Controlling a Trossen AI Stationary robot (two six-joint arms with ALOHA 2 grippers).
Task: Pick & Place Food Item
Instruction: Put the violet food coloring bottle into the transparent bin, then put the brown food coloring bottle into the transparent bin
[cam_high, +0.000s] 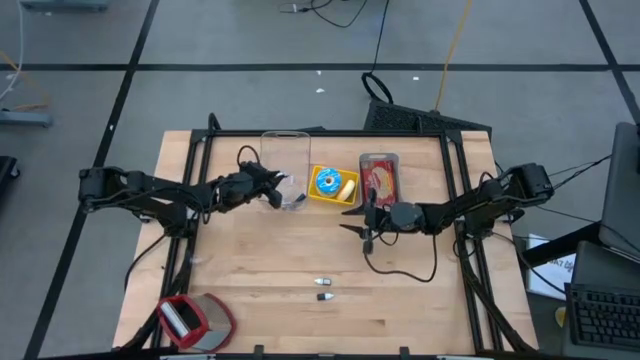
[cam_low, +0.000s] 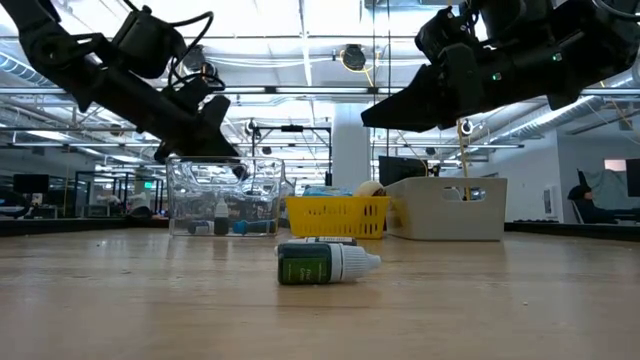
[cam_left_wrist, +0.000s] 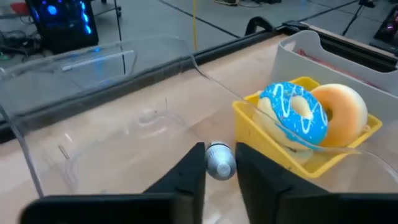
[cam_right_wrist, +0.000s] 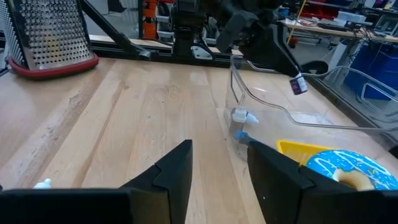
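Notably, the left gripper (cam_left_wrist: 219, 171) hung over the clear bin (cam_high: 285, 170) at the table's (cam_high: 250, 290) far edge, jaws narrow on a small bottle (cam_left_wrist: 220, 160). The right gripper (cam_right_wrist: 219, 163), jaws parted and empty, hovered mid-table near the yellow basket (cam_high: 333, 196) holding a blue-frosted doughnut (cam_left_wrist: 297, 113).

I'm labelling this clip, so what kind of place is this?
Probably a robotics lab or workshop: exposed ceiling ducts and strip lights, workbenches with equipment, and cables on a taped floor.
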